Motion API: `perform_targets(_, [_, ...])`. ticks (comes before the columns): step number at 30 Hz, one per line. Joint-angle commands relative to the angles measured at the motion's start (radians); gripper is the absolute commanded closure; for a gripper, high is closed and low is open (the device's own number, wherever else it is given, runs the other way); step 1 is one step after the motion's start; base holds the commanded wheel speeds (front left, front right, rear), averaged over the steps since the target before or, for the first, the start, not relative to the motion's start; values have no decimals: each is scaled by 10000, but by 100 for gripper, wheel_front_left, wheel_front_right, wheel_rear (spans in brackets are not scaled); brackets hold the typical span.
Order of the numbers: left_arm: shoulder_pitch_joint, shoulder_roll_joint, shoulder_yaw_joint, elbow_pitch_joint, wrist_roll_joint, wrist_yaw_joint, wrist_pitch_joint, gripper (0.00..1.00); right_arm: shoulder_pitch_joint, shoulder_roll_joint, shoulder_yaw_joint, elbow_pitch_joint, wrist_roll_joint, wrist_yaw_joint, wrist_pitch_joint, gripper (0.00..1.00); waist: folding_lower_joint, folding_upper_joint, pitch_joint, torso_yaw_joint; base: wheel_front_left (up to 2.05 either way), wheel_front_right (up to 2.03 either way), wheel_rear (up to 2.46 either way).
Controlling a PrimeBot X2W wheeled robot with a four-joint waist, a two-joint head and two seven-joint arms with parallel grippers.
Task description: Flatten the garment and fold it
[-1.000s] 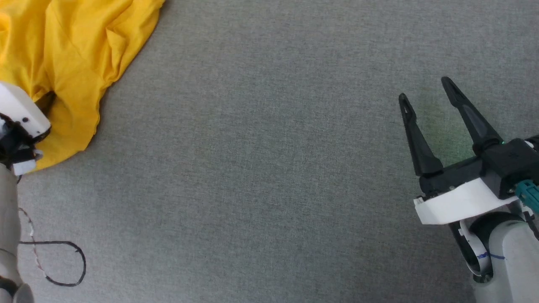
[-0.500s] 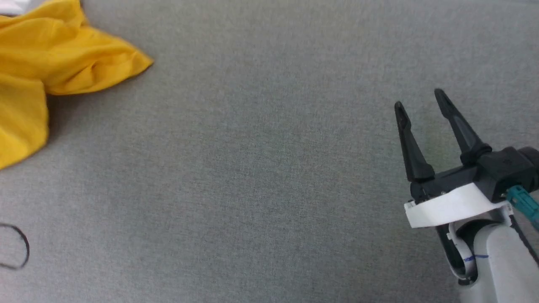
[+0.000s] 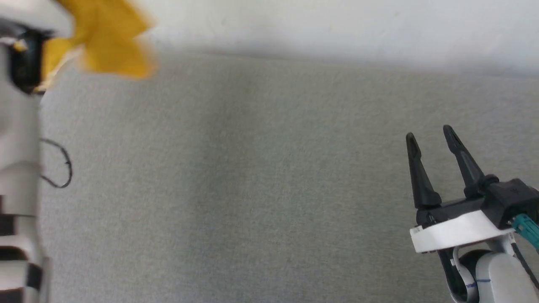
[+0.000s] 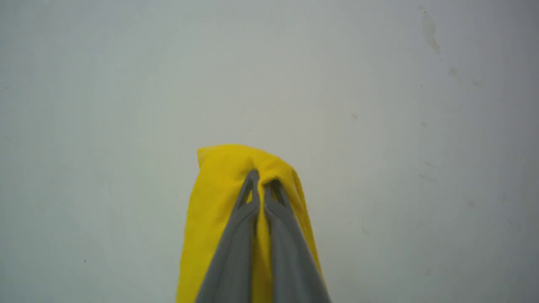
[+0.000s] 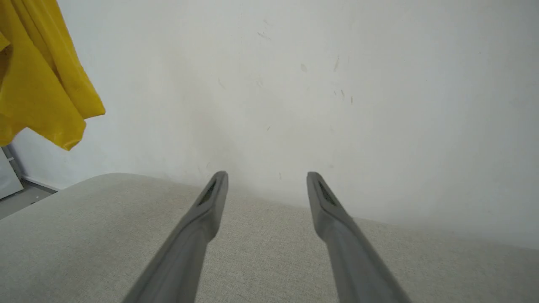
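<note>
A: Left gripper [image 4: 263, 179], what's it doing?
B: Its fingers are pinching shut on the garment [image 4: 210, 202]. A fold of yellow fabric is squeezing up between them & bunching over the tips. The rest is hanging behind the fingers, w/ the pale wall [image 4: 379, 84] as backdrop.
A: And from the head cam?
B: Garment's showing top left, blurry, right beside the left arm [image 3: 19, 147]. It's prob. hanging clear of the grey tabletop [image 3: 252, 189], but the blur is making that hard to call.
A: Right gripper [image 3: 428, 134]?
B: Hovering lower right over the tabletop, fingers standing wide apart, gripping nothing. It's sitting well apart from the garment.
A: Anything else?
B: A thin black cable loop [image 3: 63, 170] is showing just beside the left arm.
</note>
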Motion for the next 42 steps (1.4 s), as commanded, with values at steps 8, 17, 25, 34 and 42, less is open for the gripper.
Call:
perform_targets(8, [1366,-1836,-1352,-2828,-1277,-74,1247,100,415,31,-128,-67,491,-9,-99,0,4,0,-684,-1690,0,0,0])
perform_targets(17, [4660,-2692,-2649,-5444,-1402,721,2002,100,669,32,-405,-167,604,-9,-154,0,4,0,-382,-2631,0,0,0])
perform_targets(25, [8134,-2498,-2885,-3879,-1273,1757,1228,72,709,33,-456,-142,678,-9,-241,0,4,0,22,-2580,0,0,0])
perform_targets(34, [8494,-3103,-2696,-3755,-1164,1439,-7,0,604,33,-413,-22,619,-9,-208,0,4,0,-231,-1949,0,0,0])
perform_targets(42, [8776,-3432,-1220,-6088,79,1643,-46,0,897,33,-433,-67,436,-9,53,0,4,0,-706,-1628,0,0,0])
